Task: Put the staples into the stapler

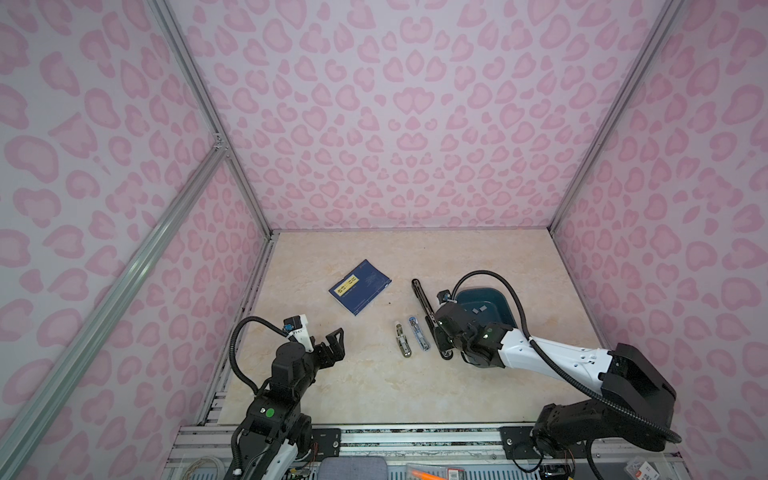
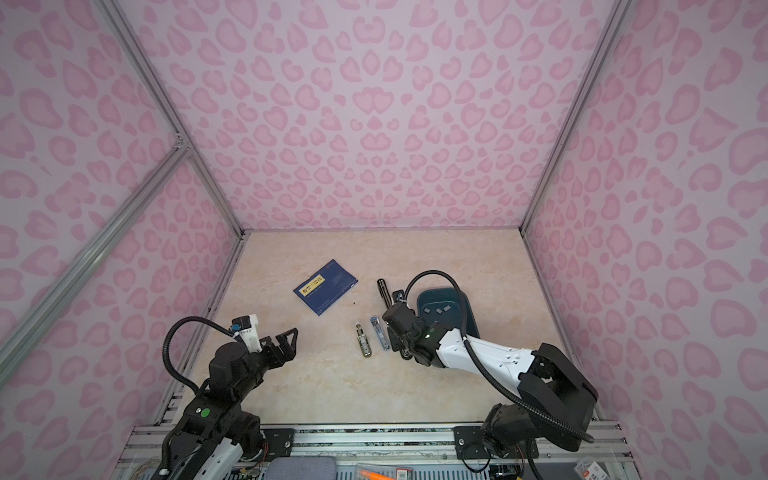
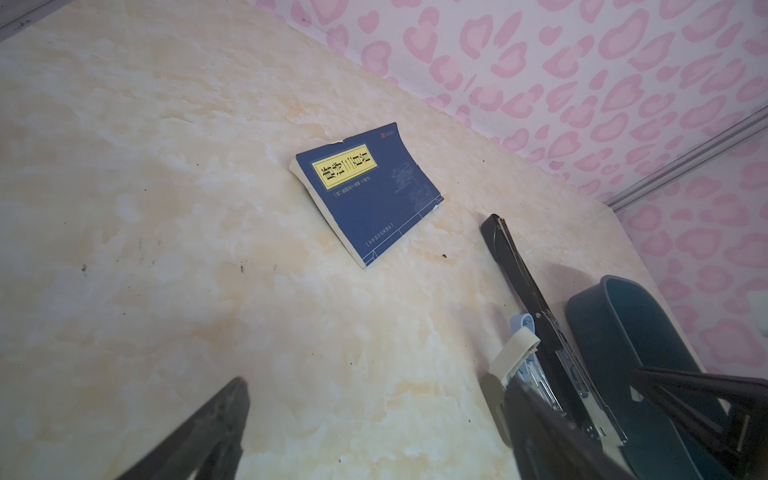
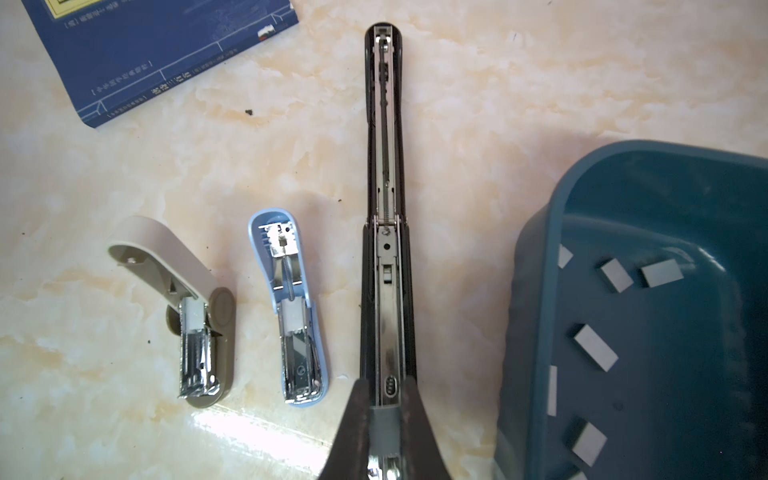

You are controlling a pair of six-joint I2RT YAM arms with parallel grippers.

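Note:
A long black stapler (image 4: 386, 166) lies opened out flat on the table, its metal channel facing up; it also shows in both top views (image 1: 422, 299) (image 2: 384, 291). My right gripper (image 4: 384, 386) is shut on a small grey strip of staples (image 4: 384, 430), held right over that channel at the end near me. More staples (image 4: 594, 347) lie loose in the blue tray (image 4: 540, 291). My left gripper (image 1: 336, 340) (image 3: 374, 386) hangs open and empty over bare table at the left, far from the stapler.
A light blue stapler (image 4: 291, 307) and a beige stapler (image 4: 187, 311) lie open just left of the black one. A blue book (image 1: 359, 286) lies farther back. The tray (image 1: 498, 299) sits right beside the black stapler. Pink patterned walls enclose the table.

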